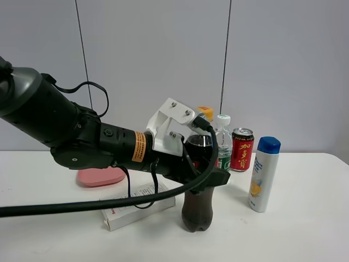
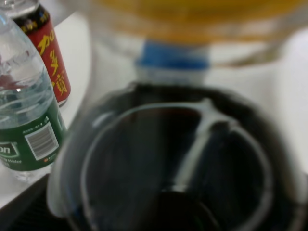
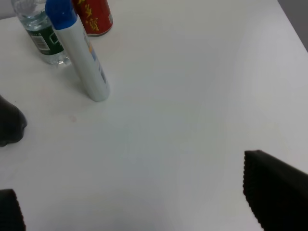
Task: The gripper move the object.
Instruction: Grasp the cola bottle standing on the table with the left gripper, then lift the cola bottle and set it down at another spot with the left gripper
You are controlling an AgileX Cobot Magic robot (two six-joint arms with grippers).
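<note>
We are clamping the left gripper [image 1: 206, 177] on the cola bottle [image 1: 197, 212], which is standing mid-table. A box [image 1: 139, 204] is crowding its left and a white bottle [image 1: 263, 174] its right. Our right gripper [image 3: 130, 192] is hanging spread-jawed over the white table [image 3: 192, 96], with a grey wall [image 1: 163, 54] behind.

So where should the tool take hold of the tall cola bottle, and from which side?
Grip the cola bottle at its pinched waist, coming in level from the left. It stands upright and narrows there, so the jaws should seat well. The water bottle, red can and white bottle crowd its rear and right. The left tool appears closed at that waist now.
</note>
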